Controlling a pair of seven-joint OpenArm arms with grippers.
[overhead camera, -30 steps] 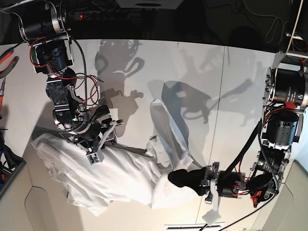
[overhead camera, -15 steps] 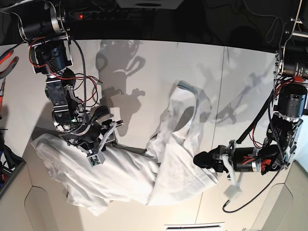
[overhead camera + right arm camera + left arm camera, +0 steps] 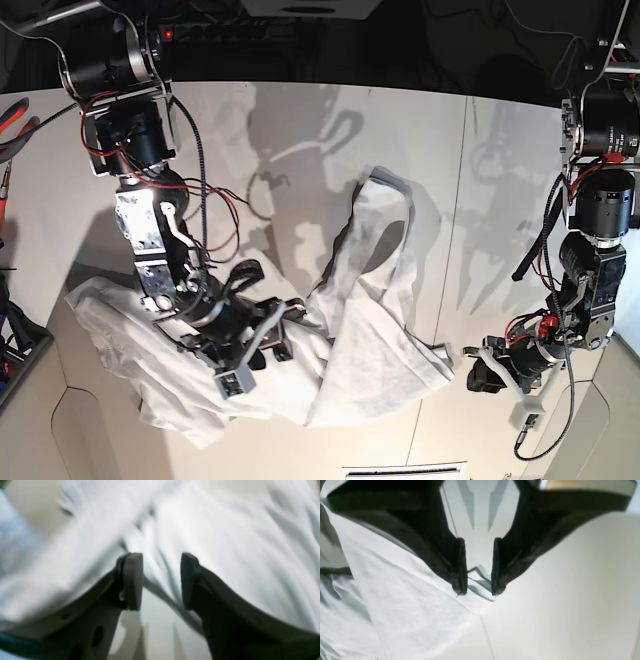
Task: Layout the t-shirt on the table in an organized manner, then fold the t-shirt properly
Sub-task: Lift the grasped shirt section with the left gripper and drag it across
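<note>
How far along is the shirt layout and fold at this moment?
Early. Done: little; the t-shirt lies bunched and wrinkled on the table, one part draped toward the far side. In hand: nothing; the left gripper is open beside a shirt corner, the right gripper open over cloth. Left: flattening, then every fold.

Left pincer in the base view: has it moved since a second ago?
Yes. The black left pincer has let go of the wrinkled white cotton t-shirt and pulled back, away from the thin dark seam across the matte white table.
</note>
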